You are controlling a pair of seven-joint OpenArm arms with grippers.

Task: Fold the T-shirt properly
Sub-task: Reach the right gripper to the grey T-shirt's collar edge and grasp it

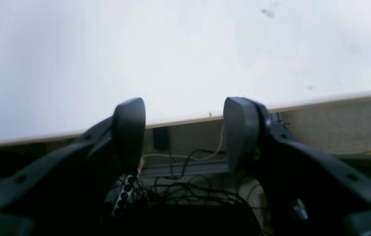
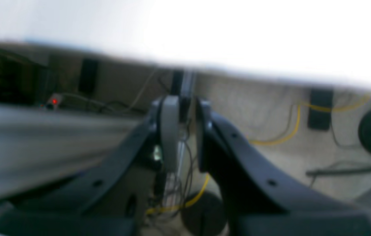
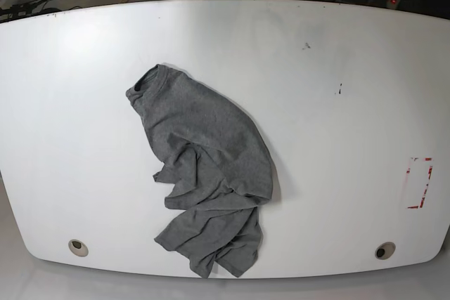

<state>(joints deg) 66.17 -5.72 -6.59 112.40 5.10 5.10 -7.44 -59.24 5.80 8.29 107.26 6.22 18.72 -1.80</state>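
Lying crumpled, unfolded on table (image 3: 337, 138): grey T-shirt (image 3: 204, 166) | left claw (image 1: 184, 131) wide, empty | right claw (image 2: 183, 131) narrow, empty

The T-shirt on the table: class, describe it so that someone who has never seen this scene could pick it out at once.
Start from the large white table seen from above. Left of its centre lies the T-shirt, a crumpled heather-grey heap running from its ribbed collar at the far end down to the near edge. It is the only cloth there; the red marking and the two round holes are flat table features.
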